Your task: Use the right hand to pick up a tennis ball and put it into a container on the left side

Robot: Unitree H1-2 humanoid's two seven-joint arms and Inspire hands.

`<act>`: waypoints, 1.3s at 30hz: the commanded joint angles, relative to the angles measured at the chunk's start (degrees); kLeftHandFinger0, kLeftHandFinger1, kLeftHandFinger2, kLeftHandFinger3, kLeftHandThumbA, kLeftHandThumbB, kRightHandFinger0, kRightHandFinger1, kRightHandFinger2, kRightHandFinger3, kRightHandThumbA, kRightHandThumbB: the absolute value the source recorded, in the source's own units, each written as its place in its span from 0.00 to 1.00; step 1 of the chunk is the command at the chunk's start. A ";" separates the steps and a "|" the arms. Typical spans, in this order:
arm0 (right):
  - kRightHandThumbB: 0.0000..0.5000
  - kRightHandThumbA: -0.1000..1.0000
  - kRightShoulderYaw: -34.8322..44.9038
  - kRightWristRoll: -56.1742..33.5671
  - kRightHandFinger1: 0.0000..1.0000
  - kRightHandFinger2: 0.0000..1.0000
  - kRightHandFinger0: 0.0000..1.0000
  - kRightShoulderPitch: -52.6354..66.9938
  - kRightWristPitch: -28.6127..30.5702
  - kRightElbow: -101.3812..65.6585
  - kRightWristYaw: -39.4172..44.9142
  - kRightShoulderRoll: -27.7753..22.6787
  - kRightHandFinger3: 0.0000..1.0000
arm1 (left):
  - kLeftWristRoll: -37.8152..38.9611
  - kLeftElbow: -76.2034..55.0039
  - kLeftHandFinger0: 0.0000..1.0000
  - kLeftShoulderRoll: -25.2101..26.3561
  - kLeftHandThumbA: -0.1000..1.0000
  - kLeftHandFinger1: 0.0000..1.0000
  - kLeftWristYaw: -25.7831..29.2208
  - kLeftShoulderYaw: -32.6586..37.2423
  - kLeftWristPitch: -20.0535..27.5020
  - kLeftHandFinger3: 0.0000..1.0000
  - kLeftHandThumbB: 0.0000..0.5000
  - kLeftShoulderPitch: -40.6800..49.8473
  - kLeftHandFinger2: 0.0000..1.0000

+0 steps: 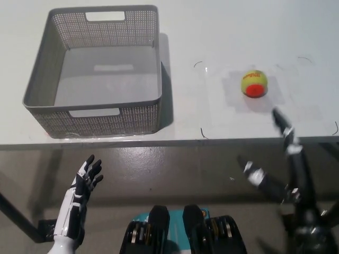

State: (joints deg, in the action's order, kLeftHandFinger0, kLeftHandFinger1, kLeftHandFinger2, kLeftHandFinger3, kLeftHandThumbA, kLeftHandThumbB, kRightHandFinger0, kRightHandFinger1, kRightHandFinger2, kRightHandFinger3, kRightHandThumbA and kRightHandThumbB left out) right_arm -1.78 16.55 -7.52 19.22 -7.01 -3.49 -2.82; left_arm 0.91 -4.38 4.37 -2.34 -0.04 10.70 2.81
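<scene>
A tennis ball, yellow above and orange below, lies on the white surface, well to the right of the grey basket and apart from it. The basket is the landmark here: a mesh-walled rectangular container with a handle slot in its far wall and another in its near wall, standing upright close to the front edge of the surface, with nothing lying inside it.

The right robot hand is black and sits to the right of the basket and nearer the camera than the ball, below the front edge of the surface. Its fingers are spread apart and hold nothing; one long finger reaches up over the edge and ends just short of the ball, not touching it.

The left robot hand is white with dark fingers and rests below the basket, off the surface, over the grey floor. Its fingers are apart and point upward, empty
</scene>
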 commanded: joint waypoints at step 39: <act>1.00 0.79 -14.44 19.93 1.00 1.00 1.00 -58.58 -35.18 48.83 14.85 -12.93 1.00 | -0.37 -1.39 1.00 0.03 1.00 1.00 -0.46 0.49 3.01 1.00 0.01 -0.44 1.00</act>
State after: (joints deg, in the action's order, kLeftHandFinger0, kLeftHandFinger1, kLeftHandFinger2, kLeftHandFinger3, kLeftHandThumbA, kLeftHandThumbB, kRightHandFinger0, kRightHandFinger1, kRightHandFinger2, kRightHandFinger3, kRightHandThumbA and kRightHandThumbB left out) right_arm -15.72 37.89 -60.83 -15.59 38.90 10.06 -15.85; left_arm 0.87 -4.37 4.29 -2.34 0.15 11.27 2.66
